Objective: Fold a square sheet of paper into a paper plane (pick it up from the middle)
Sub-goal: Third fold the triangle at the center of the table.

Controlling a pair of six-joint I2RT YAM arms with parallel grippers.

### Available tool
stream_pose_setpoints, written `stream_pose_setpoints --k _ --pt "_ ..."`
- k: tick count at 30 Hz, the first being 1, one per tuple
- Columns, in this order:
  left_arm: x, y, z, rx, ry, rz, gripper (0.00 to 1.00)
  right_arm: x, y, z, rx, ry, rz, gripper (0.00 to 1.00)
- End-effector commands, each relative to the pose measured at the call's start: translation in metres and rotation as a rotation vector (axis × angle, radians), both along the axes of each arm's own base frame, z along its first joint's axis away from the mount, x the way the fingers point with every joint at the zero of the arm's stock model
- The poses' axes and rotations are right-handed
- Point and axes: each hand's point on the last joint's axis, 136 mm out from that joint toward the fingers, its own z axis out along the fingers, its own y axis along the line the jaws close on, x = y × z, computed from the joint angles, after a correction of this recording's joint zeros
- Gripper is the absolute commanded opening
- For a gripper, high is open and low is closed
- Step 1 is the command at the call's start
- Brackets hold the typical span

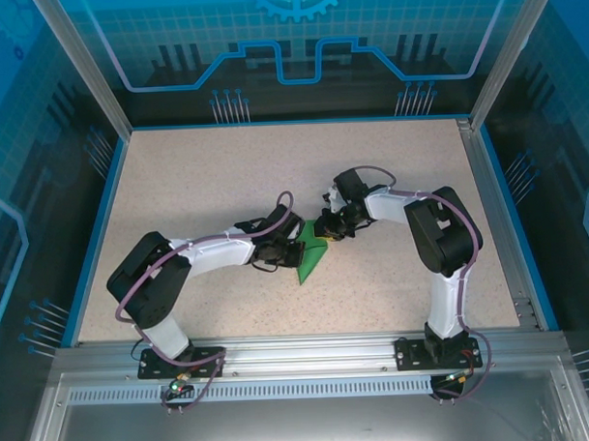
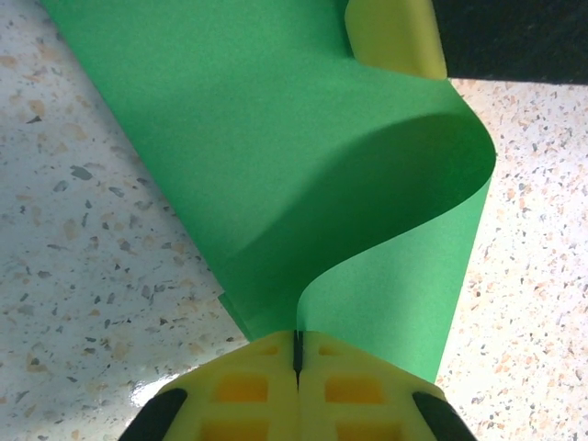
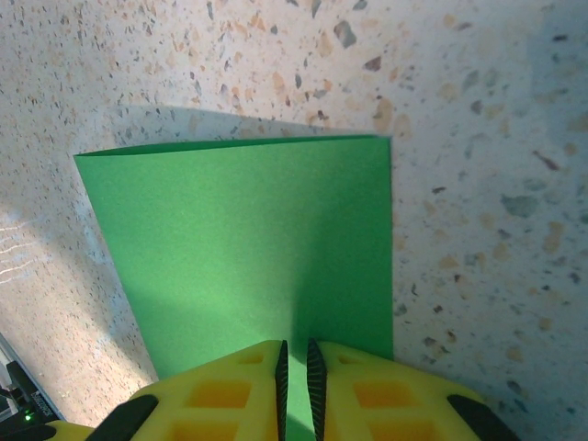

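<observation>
So, both arms have the paper (image 1: 310, 254) between them near the middle of the table (image 1: 225, 175). My read is that we're mid-fold, an early crease, with nothing like a dart yet.

The left gripper (image 2: 297, 344) is clenched tight on one edge, its yellow fingers pressed together with the sheet pinched in the seam. The right gripper (image 3: 295, 354) is partly open at the paper, with a clear gap between its fingers and the sheet running into it.

From the left wrist, the paper bows up in a smooth S-shaped curl instead of lying flat, so it's springy stuff and holds no crease there. From the right wrist it looks like a clean-edged rectangle lying low over the table. It may be doubled over, but I can't tell for sure.

The paper is thin, matte, bright green and totally plain. The table is pale speckled stone-look, slightly glossy, so I'd guess the sheet slides easily.

I reckon the next move needs the curl laid down with the edges lined up, then pressed flat. If the left pinch slips, the fold goes crooked.
</observation>
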Motion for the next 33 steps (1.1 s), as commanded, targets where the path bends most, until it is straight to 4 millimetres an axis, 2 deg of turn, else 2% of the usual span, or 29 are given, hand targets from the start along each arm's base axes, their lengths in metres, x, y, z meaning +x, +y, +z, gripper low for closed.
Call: stream_pose_setpoints --k 1,14,33 --pt "0.0021 0.0069 -0.0050 0.034 0.017 0.026 0.06 -0.0250 -0.0096 -0.0170 -0.086 0.098 0.003 0.18" --pt "-0.0018 0.0102 -0.0118 0.050 0.037 0.034 0.06 -0.0254 -0.0112 -0.0175 -0.097 0.100 0.002 0.18" --pt "0.0052 0.0064 -0.0125 0.047 0.019 0.035 0.08 -0.0261 -0.0096 -0.0181 -0.090 0.107 0.004 0.18"
